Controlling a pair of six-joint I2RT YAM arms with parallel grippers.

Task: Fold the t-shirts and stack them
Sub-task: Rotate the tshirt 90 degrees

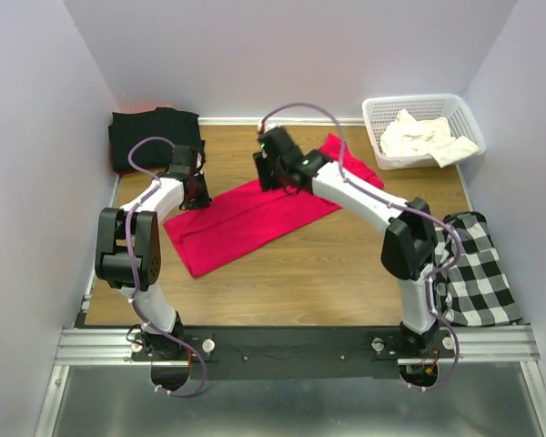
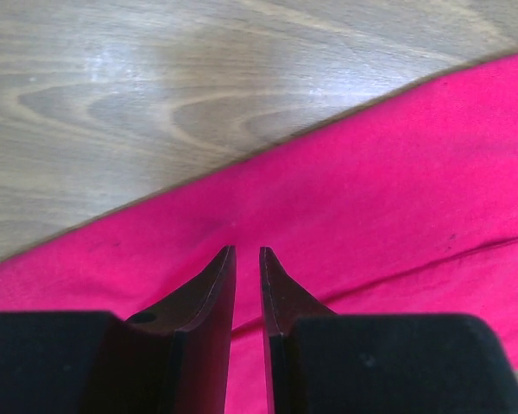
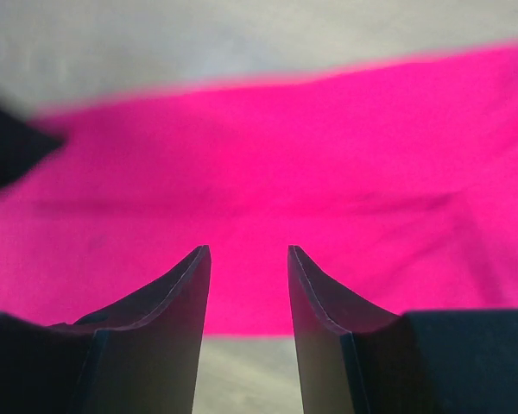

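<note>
Crimson-red soft fabric t-shirt (image 1: 246, 223) lies mid-way across the wood-grain table (image 1: 300, 282) as one long flat band, its long axis running from near-left to far-right. To its near right we see one black-and-white checked cloth (image 1: 478, 273).

Both pincers stand at the band's far long edge, so the fabric lies on their near side. The left gripper (image 2: 247, 250), its jaws nearly together with nothing between them, is closer to the near-left end. The right gripper (image 3: 249, 248), its jaws moderately apart and empty, is closer to the middle and the far-right end.

Farther back, one black fabric t-shirt (image 1: 153, 137) sits in the far-left corner, and one white plastic lattice basket (image 1: 464, 114) holds one crumpled cream-white t-shirt (image 1: 419, 135). We count three shirts in all.
</note>
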